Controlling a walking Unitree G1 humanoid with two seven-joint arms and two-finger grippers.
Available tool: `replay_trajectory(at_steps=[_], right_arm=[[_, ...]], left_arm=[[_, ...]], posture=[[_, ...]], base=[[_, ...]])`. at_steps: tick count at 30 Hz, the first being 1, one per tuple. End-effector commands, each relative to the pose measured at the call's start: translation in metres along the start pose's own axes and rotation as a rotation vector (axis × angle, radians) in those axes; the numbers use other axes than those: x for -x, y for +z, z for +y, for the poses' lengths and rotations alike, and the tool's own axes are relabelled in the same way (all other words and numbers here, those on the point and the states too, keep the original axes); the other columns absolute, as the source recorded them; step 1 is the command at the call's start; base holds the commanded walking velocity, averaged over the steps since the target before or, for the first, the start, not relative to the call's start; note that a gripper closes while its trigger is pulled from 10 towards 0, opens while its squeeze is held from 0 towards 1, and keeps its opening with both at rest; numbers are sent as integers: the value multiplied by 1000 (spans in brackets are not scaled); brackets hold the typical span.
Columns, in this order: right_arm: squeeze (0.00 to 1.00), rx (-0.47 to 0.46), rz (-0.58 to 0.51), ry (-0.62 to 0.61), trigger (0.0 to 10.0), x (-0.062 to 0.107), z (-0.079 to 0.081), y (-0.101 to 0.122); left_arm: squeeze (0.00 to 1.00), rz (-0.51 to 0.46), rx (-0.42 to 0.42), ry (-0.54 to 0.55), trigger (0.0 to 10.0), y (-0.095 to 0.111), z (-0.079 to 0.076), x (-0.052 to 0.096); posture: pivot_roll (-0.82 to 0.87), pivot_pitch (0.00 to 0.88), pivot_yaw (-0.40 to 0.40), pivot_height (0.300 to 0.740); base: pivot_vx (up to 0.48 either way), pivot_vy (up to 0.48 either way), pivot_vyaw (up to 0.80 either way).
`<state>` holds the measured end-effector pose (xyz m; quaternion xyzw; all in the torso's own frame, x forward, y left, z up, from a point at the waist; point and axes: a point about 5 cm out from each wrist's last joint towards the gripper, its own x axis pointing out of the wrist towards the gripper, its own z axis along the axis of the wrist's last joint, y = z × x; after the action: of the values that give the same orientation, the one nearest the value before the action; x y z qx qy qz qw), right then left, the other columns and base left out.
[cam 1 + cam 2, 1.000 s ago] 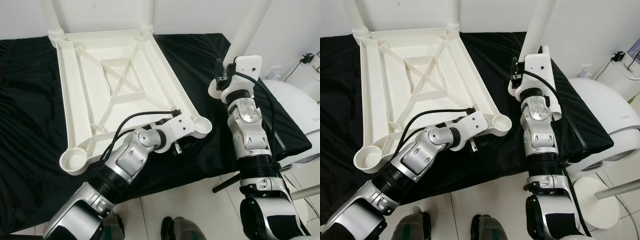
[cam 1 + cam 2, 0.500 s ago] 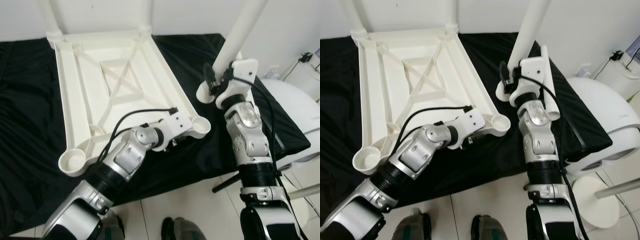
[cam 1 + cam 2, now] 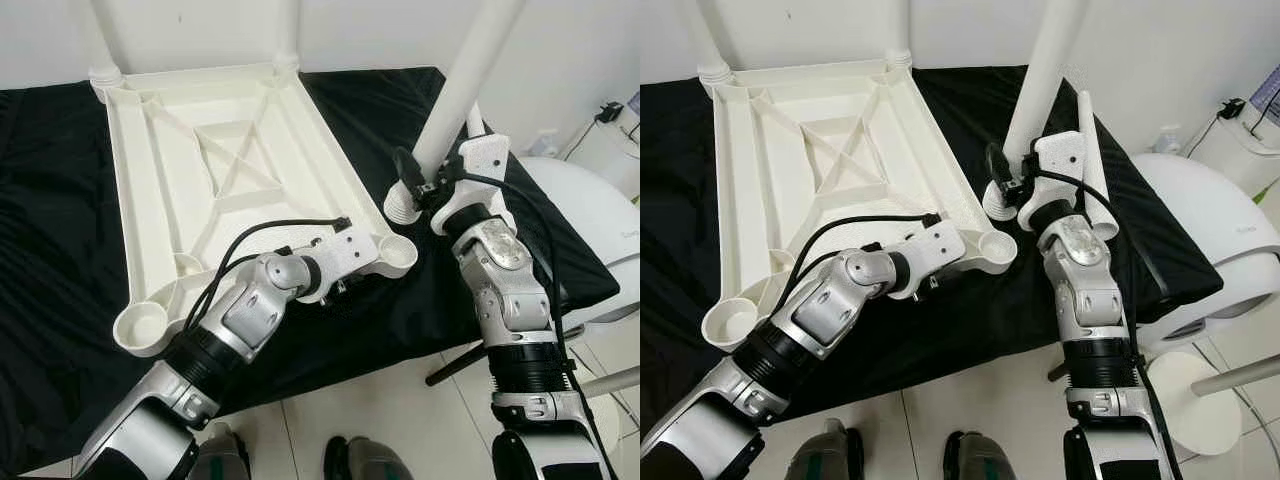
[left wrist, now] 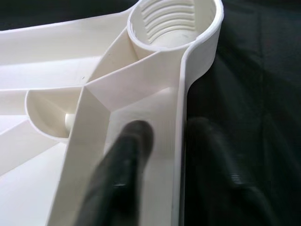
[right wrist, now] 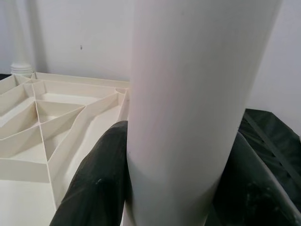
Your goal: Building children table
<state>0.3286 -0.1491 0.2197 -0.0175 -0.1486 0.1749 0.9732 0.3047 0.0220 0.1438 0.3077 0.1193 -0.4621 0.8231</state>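
While my right claw [image 3: 1008,190] is closed around a white table leg [image 3: 1045,70], one black finger on each side of the tube as the right wrist view shows, the leg's threaded lower end hangs just beside and above the near right corner socket [image 3: 398,252] of the tabletop [image 3: 215,170]. My left claw [image 4: 164,155] stands open astride the tabletop's rim beside that same socket, one finger inside the rim and one outside.

The tabletop lies upside down, ribbed underside up. Two legs already stand in the far corners, far left leg [image 3: 103,35] and far right leg [image 3: 288,30]. The near left socket [image 3: 140,326] is empty. A further leg [image 3: 1092,150] lies on the cloth beside my right arm. I judge the build about half done: this leg has yet to be seated and screwed in, then the last one.

The work rests on a black cloth [image 3: 50,200] over a low surface, against a white wall [image 3: 1190,50]. Tiled floor [image 3: 990,400] and a white rounded appliance [image 3: 1200,220] lie to the right.
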Motion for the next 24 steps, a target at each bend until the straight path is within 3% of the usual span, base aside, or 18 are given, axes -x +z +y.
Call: replay_trajectory(at_steps=[1,8,9,11,12,13,14,15,17,18,19,20,21,24], right_arm=[[0,9,1,15,10000,4,-3,3],[0,12,12,47,10000,6,-1,3],[0,16,24,75,10000,8,0,2],[0,16,24,75,10000,8,0,2],[0,13,32,85,10000,9,1,1],[0,13,32,85,10000,9,1,1],[0,11,38,92,10000,11,1,1],[0,4,45,98,10000,12,1,0],[0,-6,53,103,10000,14,1,-1],[0,-16,59,109,10000,16,1,-2],[0,-23,66,115,10000,19,1,-3],[0,-23,66,115,10000,19,1,-3],[0,-28,77,122,10000,22,0,-5],[0,-33,93,133,10000,26,-2,-7]], left_arm=[[0,105,37,-35,0,-28,-10,-2],[0,104,41,-36,510,-28,-12,-2],[0,107,42,-39,4980,-28,-13,-3],[0,107,42,-39,4980,-28,-13,-3],[0,108,35,-47,7961,-28,-14,-3],[0,108,35,-47,7961,-28,-14,-3],[0,110,33,-51,10000,-28,-14,-3],[0,108,28,-56,4706,-28,-15,-2],[0,105,27,-58,4314,-28,-15,-1],[0,104,25,-59,1804,-28,-15,-1],[0,107,16,-56,7686,-28,-14,0],[0,107,16,-56,7686,-28,-14,0],[0,117,15,-54,10000,-30,-13,-1],[0,126,12,-53,10000,-30,-12,-1]], posture=[[7,84,-61,740],[7,89,-64,740],[6,94,-66,740],[6,94,-66,740],[6,96,-67,740],[6,96,-67,740],[6,97,-67,740],[5,99,-67,740],[5,99,-67,740],[5,99,-67,740],[5,100,-66,740],[5,100,-66,740],[3,101,-65,740],[1,102,-63,740]], base=[[0,0,0],[0,0,0],[0,0,0],[0,0,0],[0,0,0],[0,0,0],[0,0,0],[0,0,0],[0,0,0],[0,0,0],[0,0,0],[0,0,0],[0,0,0],[0,0,0]])
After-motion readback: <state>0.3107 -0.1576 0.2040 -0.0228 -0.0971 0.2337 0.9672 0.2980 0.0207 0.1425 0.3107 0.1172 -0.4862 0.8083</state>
